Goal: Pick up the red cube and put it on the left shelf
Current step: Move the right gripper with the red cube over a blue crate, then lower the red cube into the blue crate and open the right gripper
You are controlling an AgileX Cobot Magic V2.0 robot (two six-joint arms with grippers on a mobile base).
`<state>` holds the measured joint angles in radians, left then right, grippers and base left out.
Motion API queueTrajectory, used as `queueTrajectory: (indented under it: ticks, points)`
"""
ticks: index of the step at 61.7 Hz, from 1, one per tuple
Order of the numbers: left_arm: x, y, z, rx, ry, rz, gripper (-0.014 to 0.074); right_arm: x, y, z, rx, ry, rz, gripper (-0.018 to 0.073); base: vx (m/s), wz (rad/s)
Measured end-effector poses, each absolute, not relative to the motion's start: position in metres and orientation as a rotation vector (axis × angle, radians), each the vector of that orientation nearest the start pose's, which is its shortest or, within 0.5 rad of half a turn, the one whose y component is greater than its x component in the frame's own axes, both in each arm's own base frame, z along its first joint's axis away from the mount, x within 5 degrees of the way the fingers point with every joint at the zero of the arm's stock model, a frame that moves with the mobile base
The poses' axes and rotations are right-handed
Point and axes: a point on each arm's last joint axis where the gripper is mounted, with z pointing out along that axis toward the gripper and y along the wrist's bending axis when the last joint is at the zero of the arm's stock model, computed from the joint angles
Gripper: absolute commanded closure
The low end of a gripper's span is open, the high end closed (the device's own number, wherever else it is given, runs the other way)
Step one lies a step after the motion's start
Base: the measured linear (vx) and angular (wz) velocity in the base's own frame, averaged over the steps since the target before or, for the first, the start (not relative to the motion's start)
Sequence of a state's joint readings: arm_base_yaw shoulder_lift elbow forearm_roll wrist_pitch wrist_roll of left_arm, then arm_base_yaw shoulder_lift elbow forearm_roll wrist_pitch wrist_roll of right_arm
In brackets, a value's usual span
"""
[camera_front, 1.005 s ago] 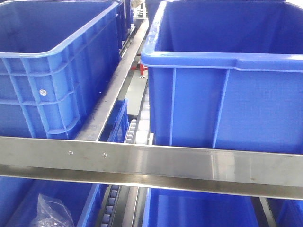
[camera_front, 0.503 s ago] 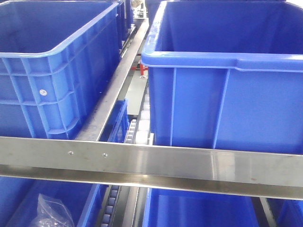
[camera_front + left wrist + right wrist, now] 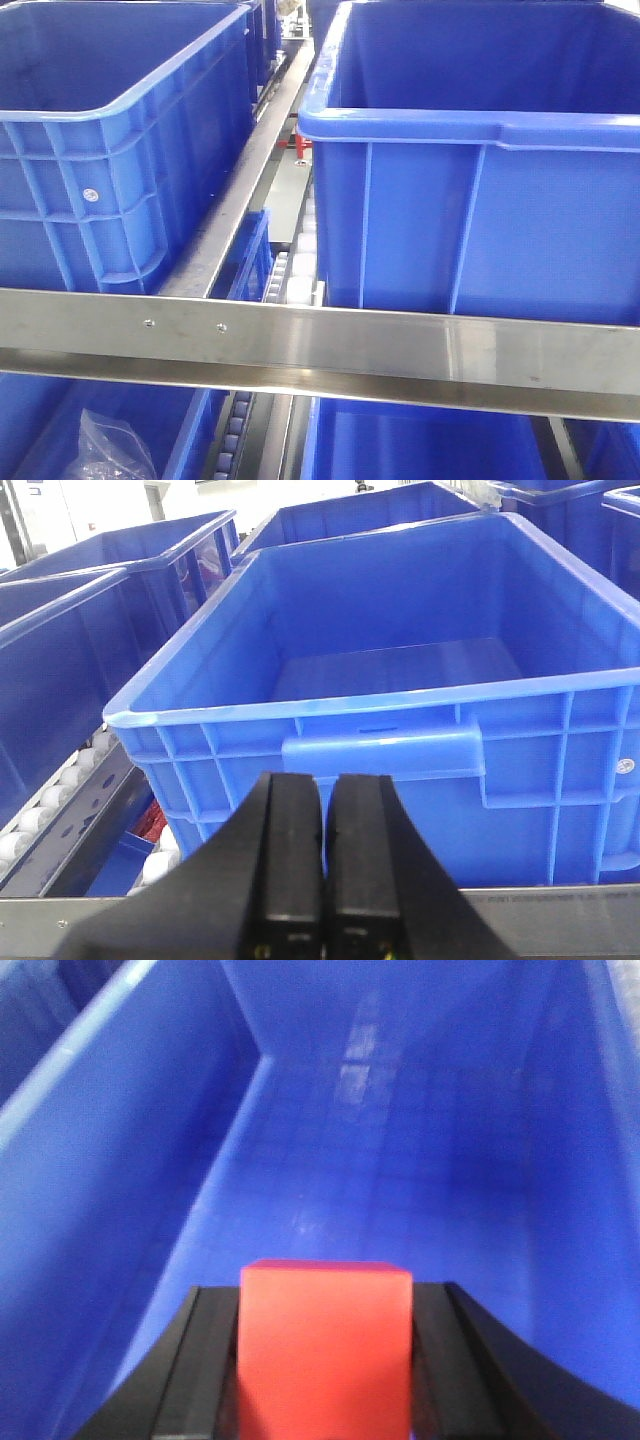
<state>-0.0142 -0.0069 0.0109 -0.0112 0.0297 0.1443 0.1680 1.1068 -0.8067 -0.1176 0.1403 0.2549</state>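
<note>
Red cube (image 3: 326, 1345) sits clamped between the two black fingers (image 3: 205, 1370) of the right gripper (image 3: 325, 1360), filling the bottom centre of the right wrist view; both side faces are pressed by the pads, top face showing. Behind and below it is the inside of a blue bin (image 3: 420, 1160), floor and two side walls in frame, cube apparently held above the floor near the bin's near edge, though the blur makes height hard to judge. Left gripper (image 3: 325, 850) has its black fingers (image 3: 290, 850) together with only a thin seam between them, nothing held. It sits at the bottom centre of the left wrist view, just in front of the handle lip of another blue bin (image 3: 400, 750), above a metal rail (image 3: 560, 920) along the bottom edge. White rollers (image 3: 45, 805) run along the left edge of that view. Front view shows two large blue bins, left bin (image 3: 110, 150) and right bin (image 3: 470, 170), on the upper shelf level with a steel crossbar (image 3: 320, 345) across the lower part; a clear plastic bag (image 3: 115, 445) lies in a lower bin at the bottom left corner. Neither arm nor the cube appears in the front view.
</note>
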Motion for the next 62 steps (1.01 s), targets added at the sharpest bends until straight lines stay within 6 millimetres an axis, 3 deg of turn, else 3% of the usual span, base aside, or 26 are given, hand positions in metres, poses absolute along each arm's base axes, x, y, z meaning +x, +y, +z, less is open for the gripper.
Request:
queueTrajectory:
  ticks: [9, 12, 21, 24, 48, 54, 62]
  points:
    - [0.056, -0.001, 0.207, 0.112, 1.514, 0.095, 0.0491, 0.278, 0.046, 0.322, -0.019, 1.982, 0.183, 0.0447, 0.0, 0.0]
    - [0.056, -0.001, 0.207, 0.112, 1.514, 0.095, 0.0491, 0.29, 0.048, 0.32, -0.019, 1.998, 0.181, 0.0362, 0.0, 0.0]
    - [0.056, -0.001, 0.207, 0.112, 1.514, 0.095, 0.0491, 0.312, 0.05, 0.316, -0.01, 2.1, 0.155, -0.0033, 0.0, 0.0]
    - [0.056, -0.001, 0.207, 0.112, 1.514, 0.095, 0.0491, 0.316, 0.05, 0.316, -0.007, 2.13, 0.147, -0.0079, 0.0, 0.0]
    - [0.056, -0.001, 0.207, 0.112, 1.514, 0.095, 0.0491, 0.322, 0.051, 0.318, -0.007, 2.125, 0.147, 0.0063, -0.01, -0.04]
    - [0.056, -0.001, 0.207, 0.112, 1.514, 0.095, 0.0491, 0.32, 0.051, 0.319, -0.008, 2.124, 0.147, 0.017, 0.0, 0.0]
    - [0.056, -0.001, 0.207, 0.112, 1.514, 0.095, 0.0491, 0.306, 0.049, 0.323, -0.01, 2.086, 0.155, 0.0428, 0.0, 0.0]
